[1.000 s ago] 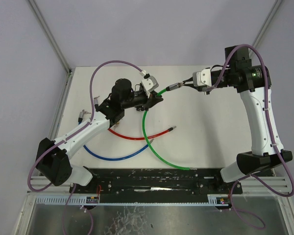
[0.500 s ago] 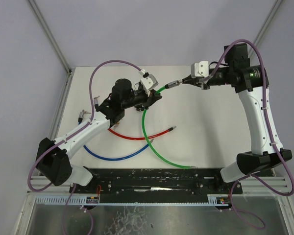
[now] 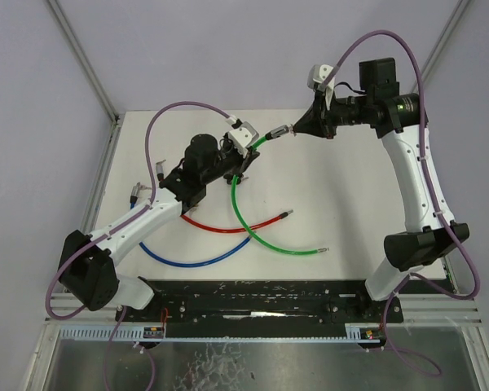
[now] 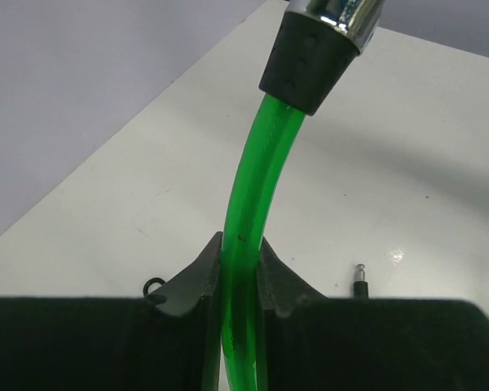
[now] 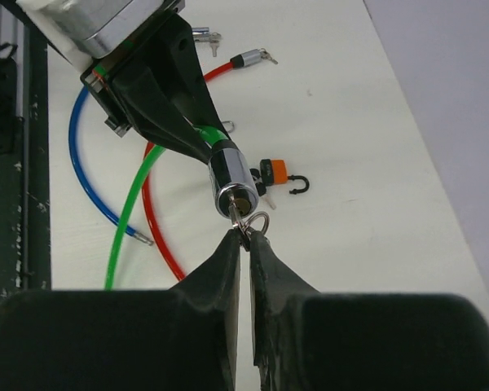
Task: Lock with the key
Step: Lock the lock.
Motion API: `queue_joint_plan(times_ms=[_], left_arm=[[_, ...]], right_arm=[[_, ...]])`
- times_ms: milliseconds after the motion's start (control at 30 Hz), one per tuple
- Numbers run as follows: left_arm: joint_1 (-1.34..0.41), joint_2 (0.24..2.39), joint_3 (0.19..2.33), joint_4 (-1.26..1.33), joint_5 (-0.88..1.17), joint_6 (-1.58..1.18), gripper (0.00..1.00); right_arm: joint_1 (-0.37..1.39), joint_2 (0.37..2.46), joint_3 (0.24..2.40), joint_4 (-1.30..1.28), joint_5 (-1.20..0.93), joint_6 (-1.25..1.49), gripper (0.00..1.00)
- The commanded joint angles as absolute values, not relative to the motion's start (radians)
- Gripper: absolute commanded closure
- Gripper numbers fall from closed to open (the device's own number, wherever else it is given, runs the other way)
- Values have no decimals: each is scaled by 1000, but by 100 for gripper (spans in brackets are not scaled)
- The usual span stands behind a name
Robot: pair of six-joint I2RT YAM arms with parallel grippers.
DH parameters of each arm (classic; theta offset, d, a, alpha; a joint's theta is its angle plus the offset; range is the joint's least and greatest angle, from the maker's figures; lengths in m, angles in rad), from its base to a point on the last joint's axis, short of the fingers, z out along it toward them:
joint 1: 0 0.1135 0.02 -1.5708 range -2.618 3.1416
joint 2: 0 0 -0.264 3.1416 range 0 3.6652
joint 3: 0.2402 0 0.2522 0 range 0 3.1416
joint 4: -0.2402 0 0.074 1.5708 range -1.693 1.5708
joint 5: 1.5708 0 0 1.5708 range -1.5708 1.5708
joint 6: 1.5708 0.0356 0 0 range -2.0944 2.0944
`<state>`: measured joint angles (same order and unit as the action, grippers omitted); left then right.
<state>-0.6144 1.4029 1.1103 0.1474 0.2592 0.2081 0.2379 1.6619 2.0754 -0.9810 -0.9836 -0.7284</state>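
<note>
Two grippers are busy. The left gripper (image 4: 239,259) is clamped narrow on the green cable (image 4: 251,179) just below the lock cylinder (image 5: 232,183), holding it up off the table (image 3: 350,204). The right gripper (image 5: 244,243) pinches the key (image 5: 237,217), tip in the keyhole. Insertion looks done, any turn can't be told. The pin end (image 3: 322,252) hangs loose over the table, well apart from the cylinder, so seating it and locking probably remain.
</note>
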Motion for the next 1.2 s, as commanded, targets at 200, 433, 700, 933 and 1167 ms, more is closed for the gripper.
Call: queue_joint_plan(times_ms=[200, 433, 700, 933, 1167], left_arm=[[-617, 1378, 1092, 323, 171, 254, 100], [-596, 1360, 1073, 346, 205, 216, 100], [-572, 1346, 1078, 377, 227, 168, 100], [-527, 1359, 1143, 391, 229, 137, 100], [-484, 1420, 1266, 394, 174, 117, 100]], right_arm=[[252, 1672, 2082, -910, -958, -510, 67], [206, 1558, 1962, -798, -967, -475, 45], [100, 1415, 1785, -703, -1069, -456, 10], [66, 1256, 1429, -402, -1154, -298, 2], [38, 1218, 1012, 269, -1208, 243, 2]])
